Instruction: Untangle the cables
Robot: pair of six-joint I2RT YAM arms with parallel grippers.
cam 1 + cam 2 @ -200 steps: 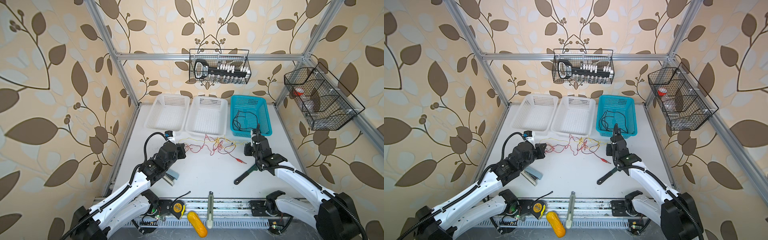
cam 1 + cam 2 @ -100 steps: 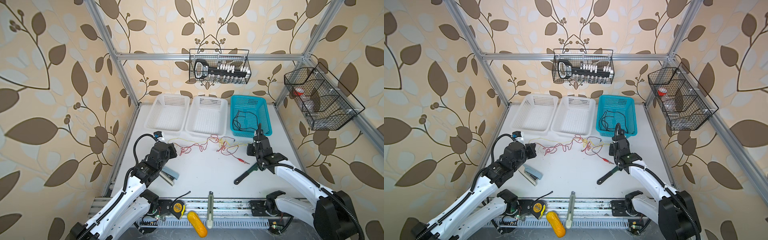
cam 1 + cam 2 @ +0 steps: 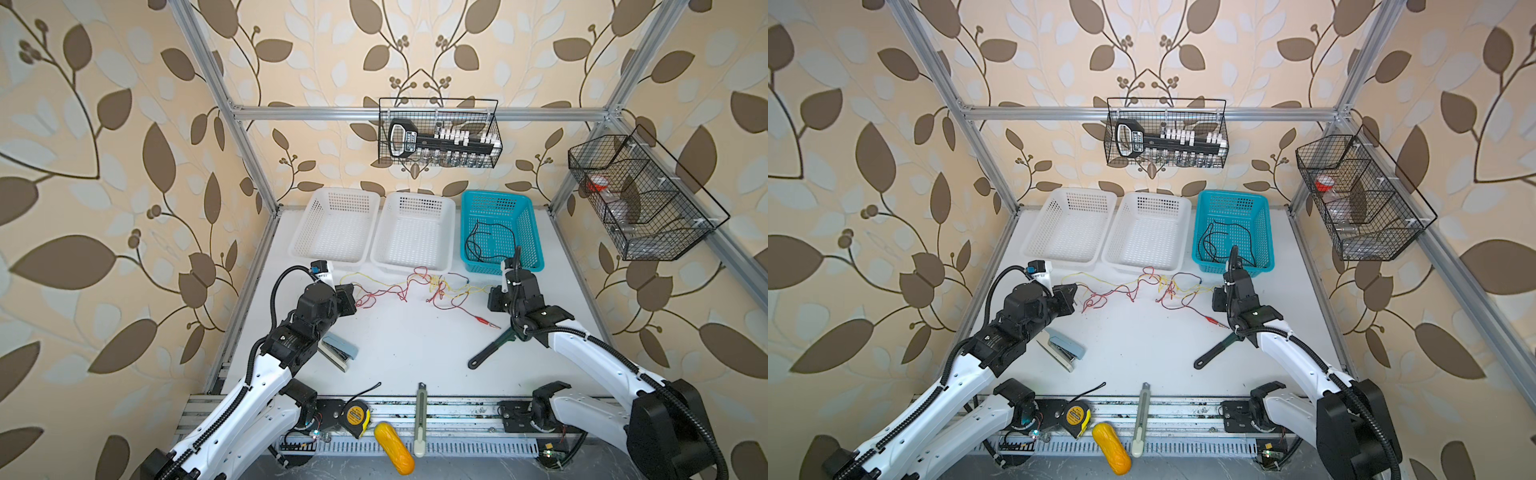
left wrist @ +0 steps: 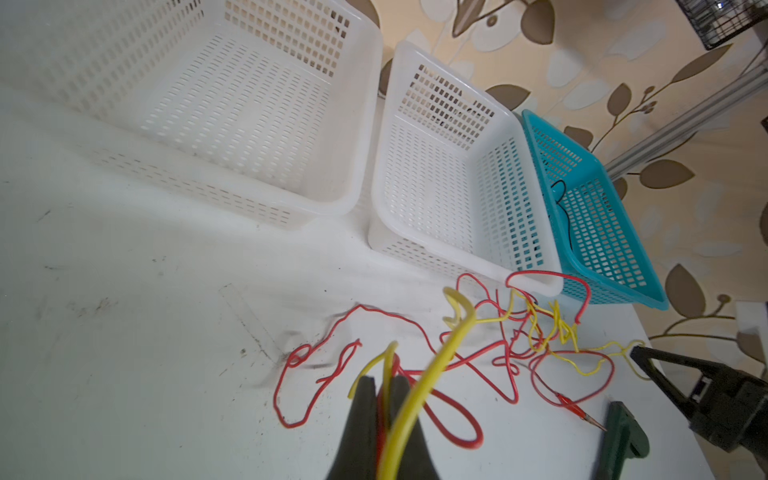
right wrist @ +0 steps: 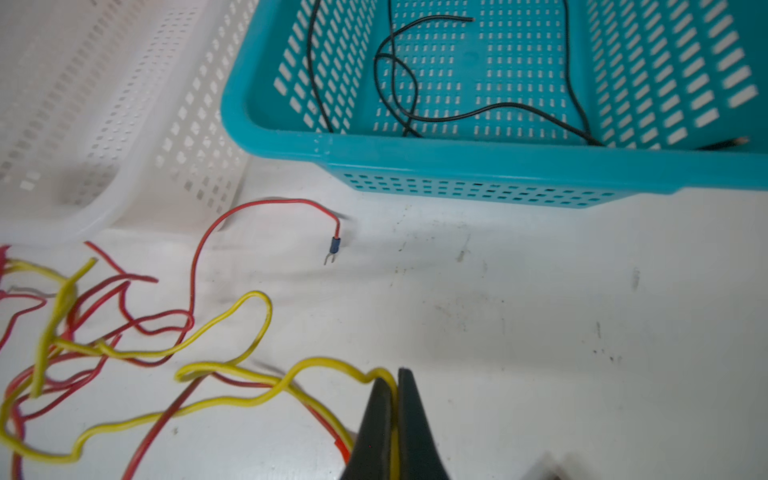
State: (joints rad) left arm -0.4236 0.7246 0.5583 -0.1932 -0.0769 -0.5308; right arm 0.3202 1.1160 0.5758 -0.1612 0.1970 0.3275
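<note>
While one black cable point(image 3: 468, 245) already lies by itself in the teal basket point(image 3: 494, 194), the yellow cable point(image 4: 419, 390) and the red cables point(image 5: 193, 286) are knotted together on the white table point(image 3: 415, 345), just in front of the white baskets point(image 3: 417, 196), which hold nothing. By my judgement the task is at an early-to-middle stage, with one colour separated and two to go.

The left gripper point(image 4: 384, 384) is pinched tight on the yellow cable at the left end of the tangle. A red strand may be caught there too, though the close view is too crowded to be sure. The right gripper point(image 5: 395, 380) is clamped on the yellow cable at the right end. Between them the yellow cable runs slack through a dense knot near the middle. One red alligator clip point(image 3: 482, 319) lies free on the table.
</note>
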